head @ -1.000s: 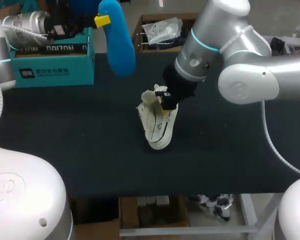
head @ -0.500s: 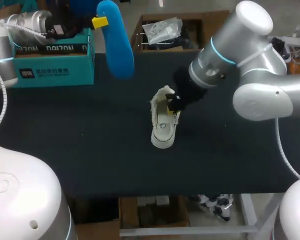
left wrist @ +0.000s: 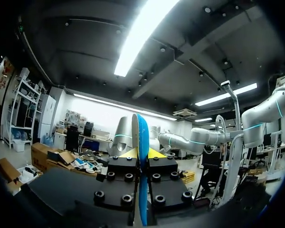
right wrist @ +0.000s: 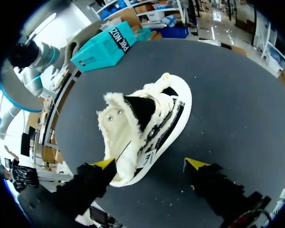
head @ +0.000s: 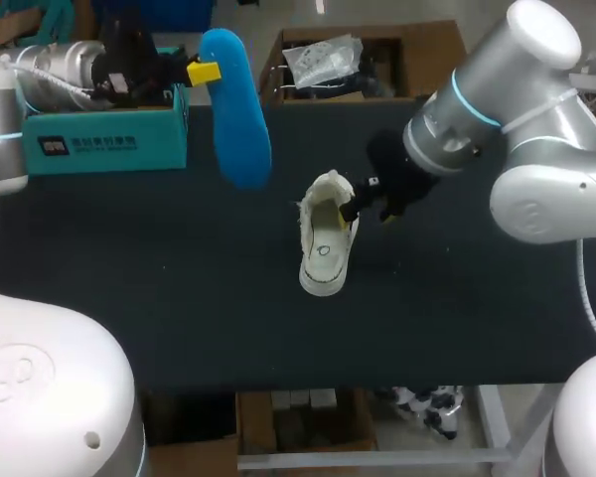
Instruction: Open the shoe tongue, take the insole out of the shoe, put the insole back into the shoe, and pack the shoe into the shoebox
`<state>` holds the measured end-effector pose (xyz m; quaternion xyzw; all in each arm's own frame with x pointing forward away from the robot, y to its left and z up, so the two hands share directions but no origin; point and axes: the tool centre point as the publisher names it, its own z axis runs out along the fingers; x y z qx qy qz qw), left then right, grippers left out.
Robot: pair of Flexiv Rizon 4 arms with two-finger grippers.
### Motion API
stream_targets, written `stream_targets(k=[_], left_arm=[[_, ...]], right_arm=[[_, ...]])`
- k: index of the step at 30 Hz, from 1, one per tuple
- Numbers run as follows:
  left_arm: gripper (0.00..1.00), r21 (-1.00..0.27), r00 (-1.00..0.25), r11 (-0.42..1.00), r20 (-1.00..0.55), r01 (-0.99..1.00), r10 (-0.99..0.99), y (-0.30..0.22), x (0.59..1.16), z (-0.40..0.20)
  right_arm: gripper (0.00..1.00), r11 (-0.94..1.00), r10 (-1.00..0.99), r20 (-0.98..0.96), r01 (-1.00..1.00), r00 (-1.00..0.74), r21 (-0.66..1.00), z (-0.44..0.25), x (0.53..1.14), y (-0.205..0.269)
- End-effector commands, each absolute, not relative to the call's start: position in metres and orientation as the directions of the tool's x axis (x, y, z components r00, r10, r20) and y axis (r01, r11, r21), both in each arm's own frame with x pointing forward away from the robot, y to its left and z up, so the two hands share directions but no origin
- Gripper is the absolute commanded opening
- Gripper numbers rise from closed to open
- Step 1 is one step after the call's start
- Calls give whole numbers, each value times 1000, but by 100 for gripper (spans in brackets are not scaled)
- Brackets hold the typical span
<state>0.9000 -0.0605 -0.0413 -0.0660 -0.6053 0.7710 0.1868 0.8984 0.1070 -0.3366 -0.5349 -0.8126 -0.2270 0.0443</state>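
**A:** Where do we stand, starting at our own grippers?

**B:** Our left gripper is clenched on the blue insole. It grips one end, with the rest held in the air between the shoebox and the shoe. Our right gripper is released. One tip sits at the shoe's fleecy collar and the other over bare desk, so it grips nothing.

**A:** And the shoe itself?

**B:** It lies on its sole near the middle of the desk, its mouth gaping upward and its toe toward the far edge.

**A:** How do we expect these to handle?

**B:** The insole looks like thin, light foam. We judge it will bend if pushed from the far end, so it should go in toe first at a shallow angle. The shoe is light with a soft upper, and it will likely skid on the dark desk. We would brace it at the heel, where the rubber sole rim is stiff. The fleece would only squash.

**A:** Is there room to move?

**B:** The shoe sits well in from every desk edge, with open surface all round. Our right arm crowds its far right side, so the insole's clearer approach is from the left. The shoebox stands at the far left corner, partly under our left arm. We cannot tell whether it is open.
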Motion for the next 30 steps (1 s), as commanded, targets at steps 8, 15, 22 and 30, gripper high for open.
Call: stream_targets(k=[8,15,22,30], left_arm=[[0,-937,-956,-218,288,-271,-47,-65,815,-59],[0,-915,-925,-218,367,-340,-101,-67,804,-59],[0,-884,-879,-192,455,-427,-142,-68,809,-62],[0,-861,-849,-188,502,-473,-164,-64,815,-72]], right_arm=[[100,324,848,317,888,-425,325,-336,896,105],[100,324,848,317,888,-425,325,-336,896,105],[100,311,848,333,896,-412,317,-336,895,106],[100,-2,695,717,997,-53,76,-332,875,98]])
